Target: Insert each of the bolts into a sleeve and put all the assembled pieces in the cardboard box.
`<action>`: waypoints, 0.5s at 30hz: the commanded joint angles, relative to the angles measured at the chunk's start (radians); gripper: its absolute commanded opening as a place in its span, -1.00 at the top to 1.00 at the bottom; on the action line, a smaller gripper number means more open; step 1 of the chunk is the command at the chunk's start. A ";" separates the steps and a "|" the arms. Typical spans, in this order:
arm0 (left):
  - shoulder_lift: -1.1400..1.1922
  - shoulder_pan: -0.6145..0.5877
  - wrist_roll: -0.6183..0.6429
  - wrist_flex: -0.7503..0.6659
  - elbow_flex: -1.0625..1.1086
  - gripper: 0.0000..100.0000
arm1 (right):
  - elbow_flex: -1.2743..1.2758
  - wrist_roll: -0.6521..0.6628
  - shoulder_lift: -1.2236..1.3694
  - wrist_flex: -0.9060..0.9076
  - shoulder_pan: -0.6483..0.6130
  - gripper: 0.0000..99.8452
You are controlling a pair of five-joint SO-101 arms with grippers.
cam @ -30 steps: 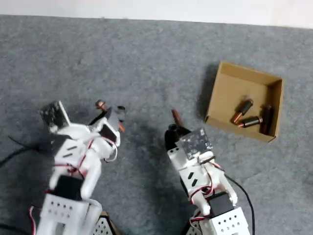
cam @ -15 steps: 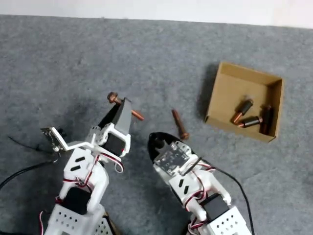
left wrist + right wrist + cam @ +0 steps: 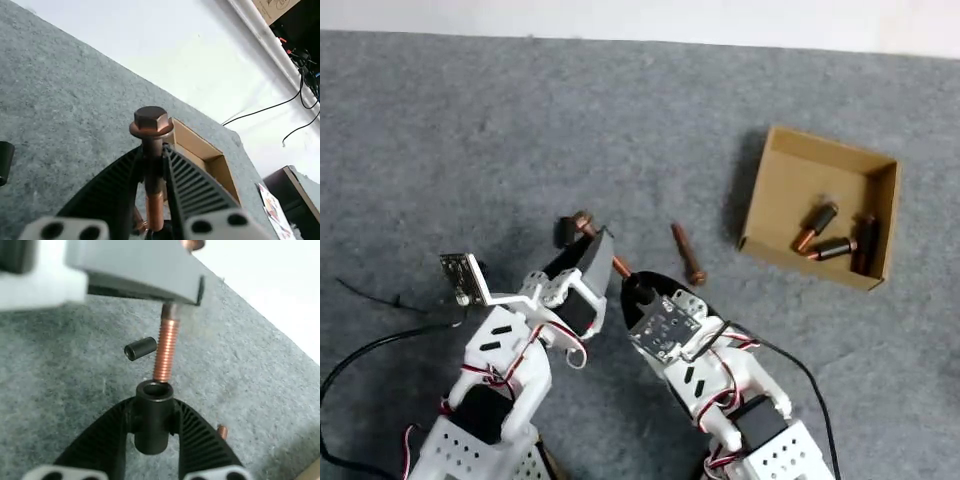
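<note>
High view: the cardboard box at right holds about three assembled pieces. A loose bolt and a spare sleeve lie mid-frame, still to be paired.
Left wrist view: the left gripper is clamped on the held bolt at centre.
Right wrist view: the right gripper grips the held sleeve, with the bolt tip at its mouth and seemingly not yet inserted.

Grey felt table
A cardboard box (at the right), loose bolt left of it, black sleeve farther left.
</note>
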 commanded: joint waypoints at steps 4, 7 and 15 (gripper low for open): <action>-0.019 0.041 -0.009 0.011 0.016 0.99 | 0.133 0.006 -0.004 -0.039 0.007 0.99; -0.019 0.041 -0.009 0.014 0.016 0.99 | 0.133 0.006 -0.004 -0.039 0.007 0.99; -0.019 0.096 -0.011 0.049 0.016 0.99 | 0.133 0.008 -0.002 -0.039 0.007 0.99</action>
